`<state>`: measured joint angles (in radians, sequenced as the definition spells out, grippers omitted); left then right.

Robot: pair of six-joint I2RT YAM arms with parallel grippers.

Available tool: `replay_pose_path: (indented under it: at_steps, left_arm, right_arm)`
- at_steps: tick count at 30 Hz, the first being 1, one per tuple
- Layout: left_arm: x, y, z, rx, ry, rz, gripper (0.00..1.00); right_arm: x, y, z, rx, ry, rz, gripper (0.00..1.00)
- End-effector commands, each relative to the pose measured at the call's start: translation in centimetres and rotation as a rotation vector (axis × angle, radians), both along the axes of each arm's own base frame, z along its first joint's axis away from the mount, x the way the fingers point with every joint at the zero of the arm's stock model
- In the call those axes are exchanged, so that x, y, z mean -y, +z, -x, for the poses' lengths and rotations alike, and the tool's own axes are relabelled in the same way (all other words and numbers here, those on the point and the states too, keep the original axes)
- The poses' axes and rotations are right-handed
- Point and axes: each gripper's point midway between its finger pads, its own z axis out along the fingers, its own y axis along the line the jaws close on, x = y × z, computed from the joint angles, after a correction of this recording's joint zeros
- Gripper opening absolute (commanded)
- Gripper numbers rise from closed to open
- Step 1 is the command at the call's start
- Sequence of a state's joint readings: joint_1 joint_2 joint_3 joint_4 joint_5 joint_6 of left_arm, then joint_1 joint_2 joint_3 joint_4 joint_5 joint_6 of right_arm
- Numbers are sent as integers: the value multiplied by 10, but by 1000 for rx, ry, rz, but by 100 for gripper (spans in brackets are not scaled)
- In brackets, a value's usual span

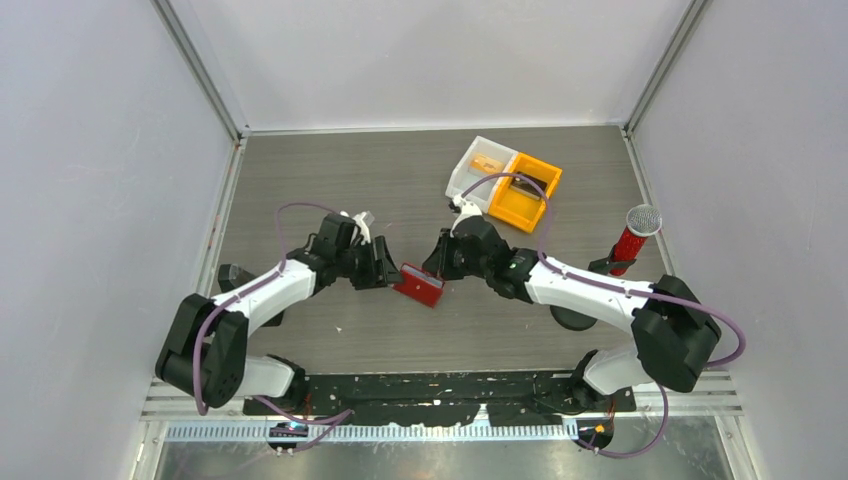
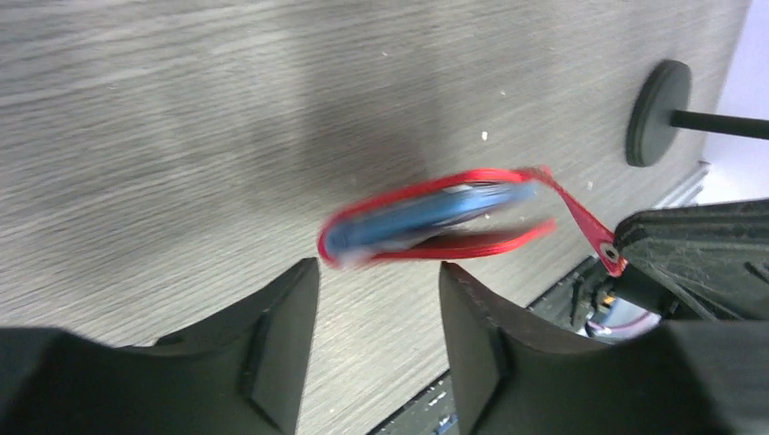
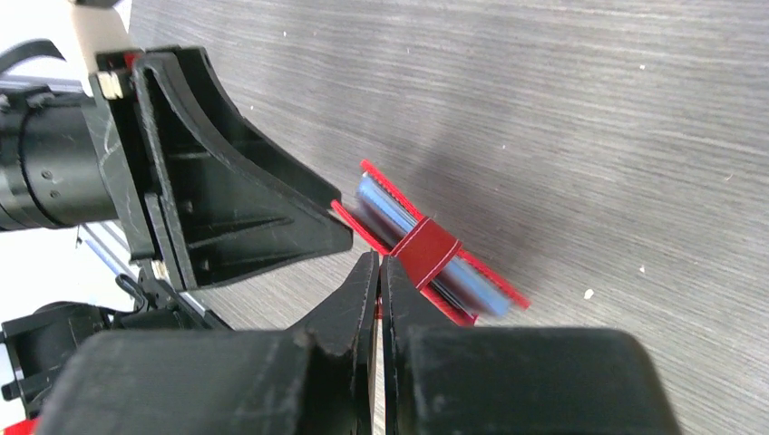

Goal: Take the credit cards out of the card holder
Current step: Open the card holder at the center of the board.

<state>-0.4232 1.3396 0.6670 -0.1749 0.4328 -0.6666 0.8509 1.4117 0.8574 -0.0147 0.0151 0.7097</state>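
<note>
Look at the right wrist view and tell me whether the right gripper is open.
No, the right gripper has its fingers pressed together, pinching the red strap of the card holder.

The small flat folding card holder [image 1: 419,287] is red with blue-grey lining; beyond it, a white plastic bin [image 1: 468,177], an orange plastic bin [image 1: 512,212], all on a streaked grey wood-grain table [image 1: 330,170]

My left pincer [image 1: 397,274] and right pincer [image 1: 433,271] meet nose to nose at the card holder [image 1: 420,288], with no gap to pass between them. Far right, the white bin [image 1: 478,168] and orange bin [image 1: 524,192] block the way. A red stand [image 1: 629,243] guards the right edge. The table [image 1: 320,170] is open at far left.
</note>
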Motion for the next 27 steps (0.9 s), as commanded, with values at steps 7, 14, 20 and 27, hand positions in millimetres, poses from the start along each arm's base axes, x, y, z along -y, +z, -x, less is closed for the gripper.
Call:
replay_pose_path:
  at_steps: [7, 14, 20, 27]
  left_arm:
    - [-31, 15, -13, 62, 109, -171, 66]
    - [-7, 16, 2, 36, 74, -8, 72]
    - [-5, 8, 5, 17, 64, -3, 73]
    - [-8, 5, 10, 14, 60, -11, 72]
  right_arm:
    - [-8, 41, 17, 24, 90, -134, 5]
    - [-2, 42, 19, 23, 65, -155, 5]
    - [13, 19, 8, 47, 11, -53, 5]
    - [45, -31, -8, 8, -75, 122, 5]
